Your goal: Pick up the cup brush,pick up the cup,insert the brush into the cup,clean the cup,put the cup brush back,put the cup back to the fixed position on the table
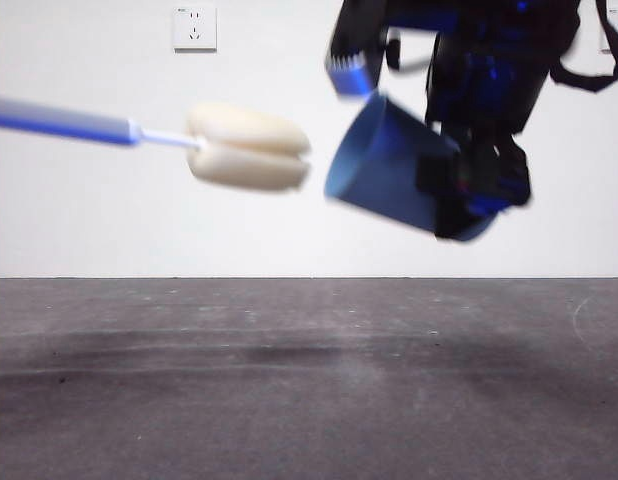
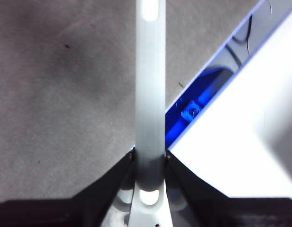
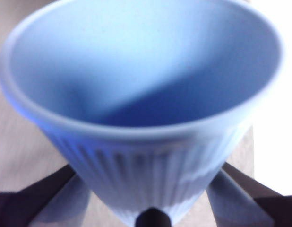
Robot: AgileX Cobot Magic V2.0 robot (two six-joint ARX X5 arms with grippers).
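The cup brush hangs level in the air, coming in from the left; its cream sponge head points at the cup's mouth with a small gap between them. The left gripper is shut on the brush's grey handle. The blue ribbed cup is held high above the table, tilted with its mouth toward the left. The right gripper is shut on the cup near its base. In the right wrist view the cup fills the picture and its inside shows nothing in it.
A white wall with a power socket stands behind the table. The right arm's dark body fills the upper right of the front view.
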